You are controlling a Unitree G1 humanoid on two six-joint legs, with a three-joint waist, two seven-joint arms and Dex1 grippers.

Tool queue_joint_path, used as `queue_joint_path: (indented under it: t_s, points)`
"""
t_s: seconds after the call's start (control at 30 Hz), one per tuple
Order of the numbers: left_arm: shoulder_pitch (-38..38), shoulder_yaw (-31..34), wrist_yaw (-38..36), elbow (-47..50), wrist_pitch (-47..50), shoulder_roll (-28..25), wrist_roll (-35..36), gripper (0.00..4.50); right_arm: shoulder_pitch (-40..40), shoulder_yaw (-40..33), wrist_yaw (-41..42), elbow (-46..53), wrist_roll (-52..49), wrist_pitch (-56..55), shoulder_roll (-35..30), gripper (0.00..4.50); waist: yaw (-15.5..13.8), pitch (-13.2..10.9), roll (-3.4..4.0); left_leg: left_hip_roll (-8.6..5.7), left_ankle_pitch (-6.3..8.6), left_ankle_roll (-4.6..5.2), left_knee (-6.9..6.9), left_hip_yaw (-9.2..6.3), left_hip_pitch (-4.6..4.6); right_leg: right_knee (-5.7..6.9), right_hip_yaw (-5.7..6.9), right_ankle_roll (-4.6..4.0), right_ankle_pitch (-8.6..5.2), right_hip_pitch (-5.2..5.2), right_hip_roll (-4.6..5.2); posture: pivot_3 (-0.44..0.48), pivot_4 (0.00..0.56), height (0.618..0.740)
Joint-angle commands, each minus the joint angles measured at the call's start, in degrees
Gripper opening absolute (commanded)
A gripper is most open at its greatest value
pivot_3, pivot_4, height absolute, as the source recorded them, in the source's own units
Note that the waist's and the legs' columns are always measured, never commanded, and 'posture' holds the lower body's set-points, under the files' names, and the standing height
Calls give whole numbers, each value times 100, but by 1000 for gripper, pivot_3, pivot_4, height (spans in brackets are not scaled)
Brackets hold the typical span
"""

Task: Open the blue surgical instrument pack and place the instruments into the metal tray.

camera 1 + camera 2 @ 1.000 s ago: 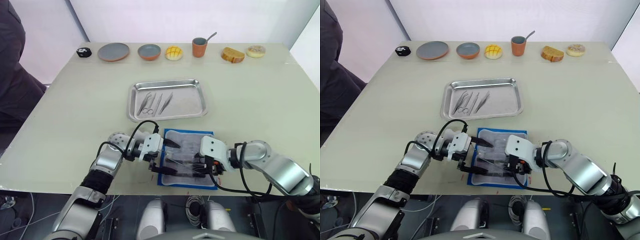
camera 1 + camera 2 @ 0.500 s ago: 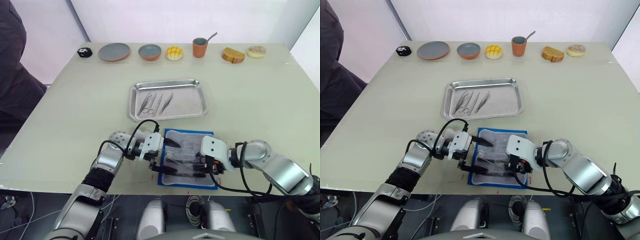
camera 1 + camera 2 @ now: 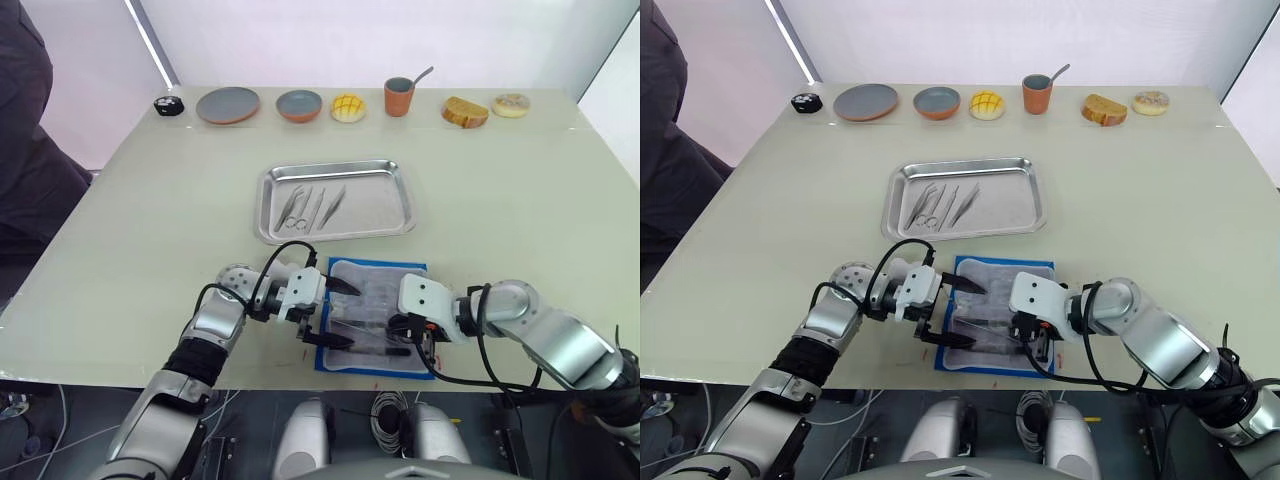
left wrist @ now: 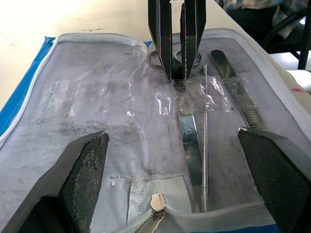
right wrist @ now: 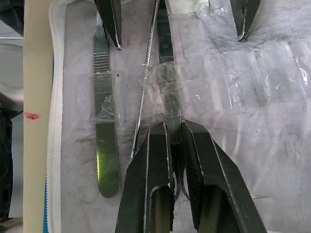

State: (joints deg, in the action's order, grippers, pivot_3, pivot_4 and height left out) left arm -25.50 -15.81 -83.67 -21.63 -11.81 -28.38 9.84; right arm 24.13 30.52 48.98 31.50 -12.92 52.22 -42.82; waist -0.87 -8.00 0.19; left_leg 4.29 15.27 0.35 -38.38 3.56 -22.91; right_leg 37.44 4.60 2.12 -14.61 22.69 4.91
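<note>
- The blue surgical instrument pack (image 3: 376,316) lies open at the table's near edge, just in front of the metal tray (image 3: 335,200), its whitish clear inner face up and only a blue border showing around it.
- The right gripper (image 5: 176,133) is pinched almost closed on a ring-handled instrument (image 5: 165,73) taped under clear film in the pack; the handle rings are largely hidden behind the fingers, so the tool's exact type is hard to make out.
- Beside it lie a thin probe (image 5: 146,77) and a flat-handled tool (image 5: 104,141), both partly covered by crinkled tape.
- The left gripper (image 4: 170,191) is spread wide over the pack's left side, its two black fingers well apart and holding nothing.
- Four slim instruments (image 3: 310,207) lie in the tray's left half, too small to tell apart clearly.
- Plates, a cup and bread items line the table's far edge; a dark-clothed person (image 3: 30,130) is cut off at the left.
</note>
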Motion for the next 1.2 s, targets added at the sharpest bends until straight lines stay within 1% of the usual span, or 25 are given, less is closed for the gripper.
queue_joint_path:
  t_s: [0.03,0.3,0.63,0.97,1.2]
  points:
    - [50,-136,93,-340,17,56,-193,4500,116,34,51,23,61,98,-55,30,-1,0,0,0,0,0,0,0,0,0,0,0,0,0,0,0,150,740]
    - [26,-171,164,-322,57,131,-231,4500,539,-91,151,257,-168,438,79,30,-9,0,0,0,0,0,-1,0,-1,2,0,0,0,0,1,0,150,740]
    - [13,-216,192,-106,257,156,-219,4500,1053,-53,362,483,-265,758,-100,30,-14,-1,0,-1,0,0,-2,-1,-5,2,1,0,0,1,2,0,150,740]
    - [1,-276,206,-102,319,188,-243,4500,1369,267,632,445,-3,555,-590,30,-13,-3,-1,-2,0,1,-2,-1,-8,0,2,0,0,3,2,0,150,740]
    - [11,-307,229,-117,346,218,-308,4500,1426,363,760,477,132,421,-750,30,-13,-3,0,-2,0,1,-2,-1,-7,1,2,0,0,2,3,0,150,740]
